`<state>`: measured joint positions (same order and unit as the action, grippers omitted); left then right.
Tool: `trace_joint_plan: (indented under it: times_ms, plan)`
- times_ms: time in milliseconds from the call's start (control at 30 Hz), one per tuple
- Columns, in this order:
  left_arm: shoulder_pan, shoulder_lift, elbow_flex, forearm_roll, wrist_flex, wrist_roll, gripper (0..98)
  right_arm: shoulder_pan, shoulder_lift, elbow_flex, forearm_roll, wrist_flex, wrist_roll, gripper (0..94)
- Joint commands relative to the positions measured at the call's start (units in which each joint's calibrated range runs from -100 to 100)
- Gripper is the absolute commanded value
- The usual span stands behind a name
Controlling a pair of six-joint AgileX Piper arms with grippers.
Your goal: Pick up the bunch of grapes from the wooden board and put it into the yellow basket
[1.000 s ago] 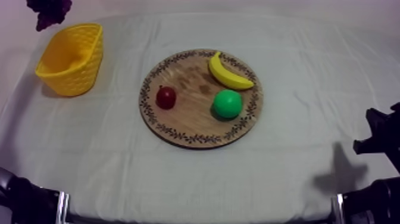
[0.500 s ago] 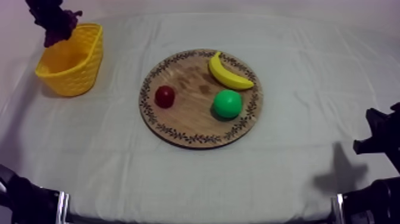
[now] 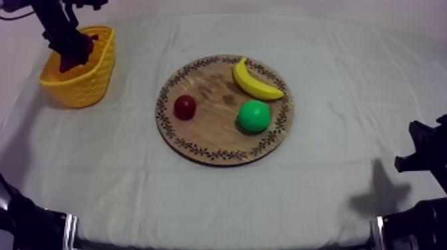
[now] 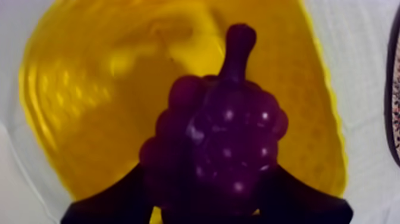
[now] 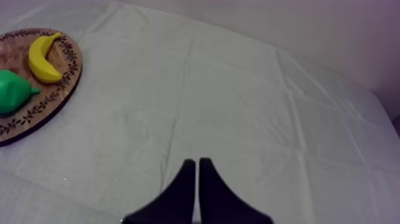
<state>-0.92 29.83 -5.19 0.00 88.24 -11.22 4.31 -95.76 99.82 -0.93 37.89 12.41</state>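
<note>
The purple bunch of grapes (image 3: 68,61) hangs in my left gripper (image 3: 70,52), low inside the mouth of the yellow basket (image 3: 85,90) at the table's far left. In the left wrist view the grapes (image 4: 221,149) sit between my black fingers (image 4: 107,201), stem pointing away, with the basket's yellow floor (image 4: 89,107) close beneath them. The round wooden board (image 3: 213,136) lies at the table's middle. My right gripper (image 3: 423,157) rests low at the right edge, its fingers together as a narrow wedge (image 5: 195,179) over bare cloth.
On the board lie a banana (image 3: 256,81), a green pear (image 3: 254,116) and a small red fruit (image 3: 185,107). The right wrist view catches the board's rim (image 5: 55,98), the banana (image 5: 41,56) and the pear (image 5: 12,92) off to one side.
My left gripper has come down with the grapes, from above and behind the basket into its mouth. The right arm and the fruit on the board have not moved.
</note>
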Motion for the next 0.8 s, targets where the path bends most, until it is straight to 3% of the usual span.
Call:
trace_joint_plan:
  times_ms: [0,233,467,767]
  plan:
    - [-0.2,0.8,-0.2,0.22,0.0,0.4,50.2,0.0,0.0,0.0,0.0,0.0,0.0,0.3]
    - [-0.6,2.7,-0.4,1.38,0.2,2.3,64.7,0.0,0.0,0.0,0.0,0.0,0.0,0.3]
    - [-0.5,2.1,-0.3,1.2,0.4,4.1,80.4,0.0,0.0,0.0,0.0,0.0,0.0,0.3]
    - [-0.4,-0.5,-1.1,1.32,1.3,7.3,85.5,0.0,0.0,0.0,0.0,0.0,0.0,0.3]
